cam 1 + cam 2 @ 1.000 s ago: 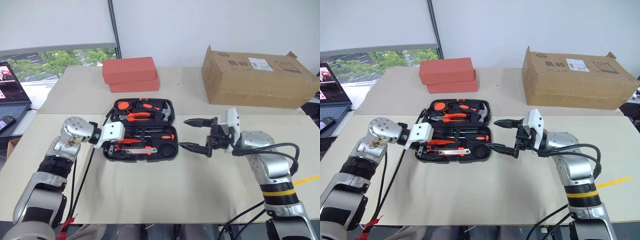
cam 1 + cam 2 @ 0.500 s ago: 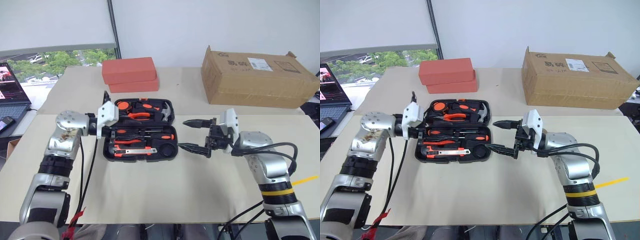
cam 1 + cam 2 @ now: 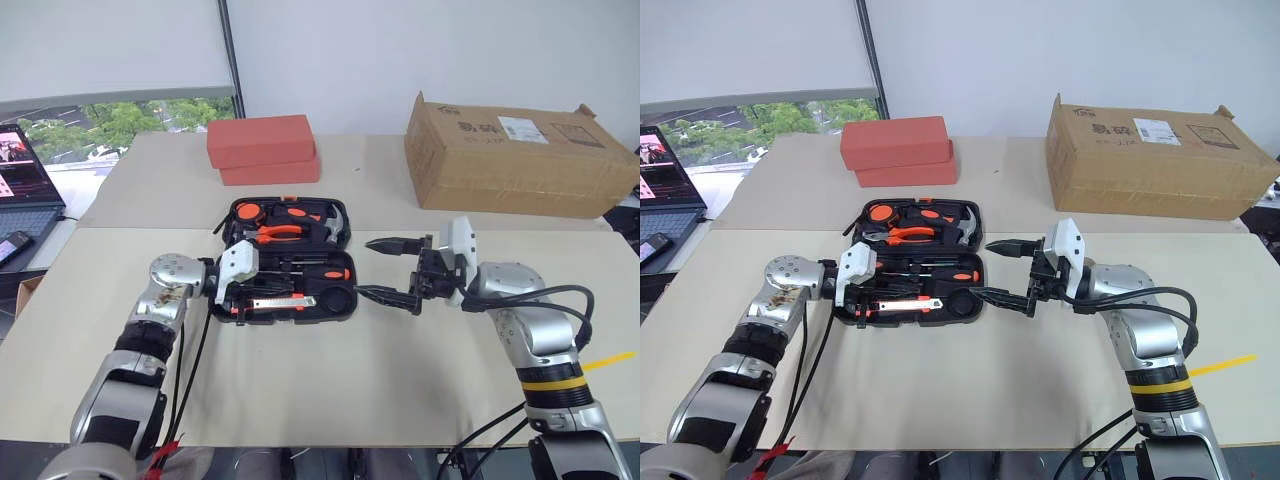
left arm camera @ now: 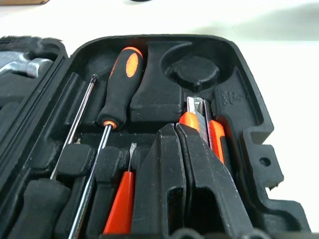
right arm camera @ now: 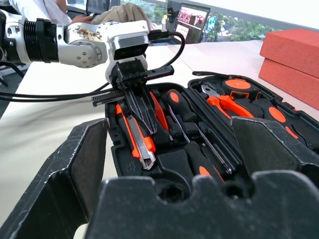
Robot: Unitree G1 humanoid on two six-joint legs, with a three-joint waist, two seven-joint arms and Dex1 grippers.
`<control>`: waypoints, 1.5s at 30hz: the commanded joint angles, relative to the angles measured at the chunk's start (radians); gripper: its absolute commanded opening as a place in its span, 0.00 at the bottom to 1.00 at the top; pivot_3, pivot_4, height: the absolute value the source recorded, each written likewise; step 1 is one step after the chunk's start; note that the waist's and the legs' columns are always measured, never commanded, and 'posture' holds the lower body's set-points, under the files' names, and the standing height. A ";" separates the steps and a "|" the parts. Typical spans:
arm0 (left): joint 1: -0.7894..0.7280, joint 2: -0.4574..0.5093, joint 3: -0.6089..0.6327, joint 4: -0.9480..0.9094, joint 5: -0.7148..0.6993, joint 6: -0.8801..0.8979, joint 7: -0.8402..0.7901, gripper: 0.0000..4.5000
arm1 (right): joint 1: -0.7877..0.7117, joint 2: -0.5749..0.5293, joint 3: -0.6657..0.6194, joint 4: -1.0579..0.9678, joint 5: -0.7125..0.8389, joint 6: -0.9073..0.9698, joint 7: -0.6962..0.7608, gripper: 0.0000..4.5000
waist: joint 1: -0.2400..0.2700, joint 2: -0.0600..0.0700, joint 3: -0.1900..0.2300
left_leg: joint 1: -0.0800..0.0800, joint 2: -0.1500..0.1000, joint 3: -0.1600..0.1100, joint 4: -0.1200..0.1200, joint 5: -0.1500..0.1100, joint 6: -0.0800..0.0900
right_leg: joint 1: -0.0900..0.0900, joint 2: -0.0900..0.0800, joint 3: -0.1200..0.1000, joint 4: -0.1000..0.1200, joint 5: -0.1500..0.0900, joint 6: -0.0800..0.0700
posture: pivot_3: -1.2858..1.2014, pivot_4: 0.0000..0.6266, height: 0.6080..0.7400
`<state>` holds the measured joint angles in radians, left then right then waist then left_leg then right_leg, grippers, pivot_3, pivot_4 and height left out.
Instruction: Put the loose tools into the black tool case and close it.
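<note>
The black tool case lies open on the table, lid half at the back. Orange-and-black screwdrivers sit in the front half's recesses, and the black-and-orange utility knife lies along its near edge. My left gripper is shut with nothing between its fingers. It hangs low over the front half's left part, tips just beside the knife. Just right of the case, my right gripper stands open and empty, pointing at the case's side.
Orange-handled pliers and a hammer rest in the lid half. Two stacked red boxes stand behind the case, and a cardboard box sits at the back right. A laptop is at the far left.
My left gripper lifted off the case's left edge, swung up, then came back down over the front half, and its fingers closed. The right arm has kept still.
</note>
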<state>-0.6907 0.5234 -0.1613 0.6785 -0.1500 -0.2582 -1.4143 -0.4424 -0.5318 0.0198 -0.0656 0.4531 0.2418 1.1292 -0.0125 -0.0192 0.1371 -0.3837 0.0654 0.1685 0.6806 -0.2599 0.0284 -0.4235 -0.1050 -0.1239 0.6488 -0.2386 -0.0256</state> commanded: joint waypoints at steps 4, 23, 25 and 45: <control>0.025 0.001 -0.090 0.108 0.179 -0.247 0.104 0.02 | 0.012 0.000 -0.013 -0.023 -0.001 -0.033 -0.012 1.00 | 0.002 0.002 -0.002 | 0.002 0.000 0.000 0.000 -0.001 0.002 | 0.002 -0.001 0.000 0.000 0.000 0.000 | 0.52 0.24 0.78; 0.072 -0.040 0.062 -0.094 -0.104 -0.055 0.135 0.02 | -0.022 -0.073 -0.060 0.082 -0.070 -0.027 -0.097 1.00 | 0.021 0.017 -0.013 | -0.005 -0.001 -0.001 0.003 0.005 0.016 | -0.003 -0.005 0.000 0.000 0.007 0.009 | 0.52 0.24 0.78; 0.077 -0.017 0.091 -0.181 -0.161 0.058 0.124 0.02 | -0.037 -0.110 -0.066 0.150 -0.118 -0.049 -0.118 1.00 | 0.018 0.016 -0.012 | -0.009 -0.001 -0.001 0.003 0.004 0.017 | -0.006 -0.004 -0.001 -0.002 0.009 0.005 | 0.52 0.24 0.78; 0.116 0.236 0.215 -0.672 -0.426 0.636 0.039 1.00 | -0.202 -0.219 0.056 0.490 -0.377 0.162 -0.203 0.89 | -0.005 0.015 -0.009 | -0.007 -0.005 0.000 -0.001 0.007 0.007 | -0.004 -0.005 0.002 -0.004 0.001 0.015 | 0.52 0.24 0.78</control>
<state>-0.5775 0.7420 0.0228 0.0428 -0.5648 0.3772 -1.3783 -0.6218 -0.7512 0.0792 0.4228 0.0818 0.4043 0.9266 -0.0174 -0.0045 0.1280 -0.3909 0.0607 0.1685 0.6793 -0.2529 0.0353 -0.4274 -0.1099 -0.1224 0.6445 -0.2374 -0.0109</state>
